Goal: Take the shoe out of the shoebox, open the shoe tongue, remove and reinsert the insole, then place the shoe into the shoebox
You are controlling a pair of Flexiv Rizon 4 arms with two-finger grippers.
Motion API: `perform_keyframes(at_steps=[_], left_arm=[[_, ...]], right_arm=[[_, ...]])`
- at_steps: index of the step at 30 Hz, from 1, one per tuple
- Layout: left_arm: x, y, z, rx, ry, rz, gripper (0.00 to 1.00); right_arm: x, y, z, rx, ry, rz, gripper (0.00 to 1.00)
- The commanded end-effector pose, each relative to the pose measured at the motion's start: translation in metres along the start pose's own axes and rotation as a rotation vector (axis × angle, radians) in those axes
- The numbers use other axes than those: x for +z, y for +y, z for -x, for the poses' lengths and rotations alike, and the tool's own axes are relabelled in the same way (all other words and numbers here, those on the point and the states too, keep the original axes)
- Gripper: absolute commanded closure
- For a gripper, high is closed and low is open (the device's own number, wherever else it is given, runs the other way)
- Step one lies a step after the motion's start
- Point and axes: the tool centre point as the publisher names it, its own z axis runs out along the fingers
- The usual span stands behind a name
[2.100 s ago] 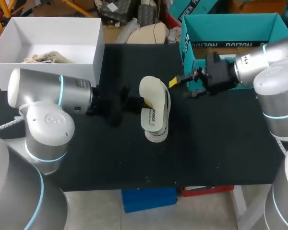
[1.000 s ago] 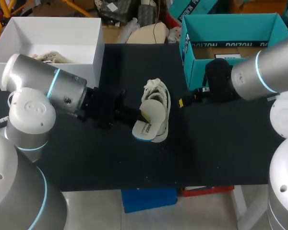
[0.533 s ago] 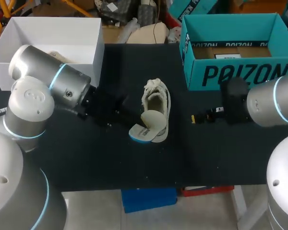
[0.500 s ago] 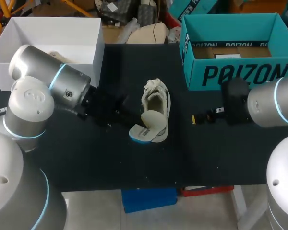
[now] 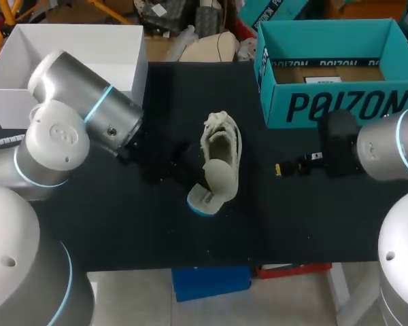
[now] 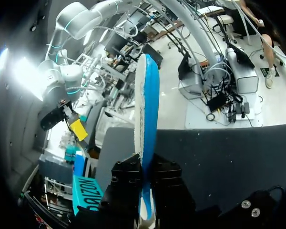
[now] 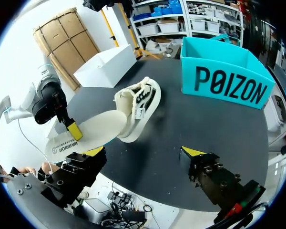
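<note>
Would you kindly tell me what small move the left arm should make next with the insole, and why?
Probably slide the insole deeper toward the toe of the shoe. The left gripper is shut on the insole, whose front end seems to sit in the shoe's opening while its heel end sticks out behind. The right gripper is open, apart from the shoe.

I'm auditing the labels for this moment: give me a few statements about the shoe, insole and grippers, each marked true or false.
1. The left gripper is shut on the insole. True.
2. The shoe sits in the teal box. False: it stands on the table, between the teal box and the white box.
3. The right gripper is open and empty. True.
4. The insole lies flat, fully inside the shoe. False: most of it sticks out at the heel end, in the left gripper.
</note>
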Motion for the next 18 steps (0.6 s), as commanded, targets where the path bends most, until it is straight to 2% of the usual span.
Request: perform_keyframes(at_steps=[1,12,18], left_arm=[[0.009,0.021,0.011,0.016,0.130,-0.036,1.00],[0.014,0.047,0.006,0.017,0.264,-0.026,1.00],[0.006,0.043,0.013,0.044,0.321,0.003,1.00]], right_arm=[[-0.002,-0.001,0.001,0.000,0.005,-0.002,0.00],[-0.002,-0.001,0.001,0.000,0.005,-0.002,0.00],[-0.002,-0.001,0.001,0.000,0.005,-0.002,0.00]])
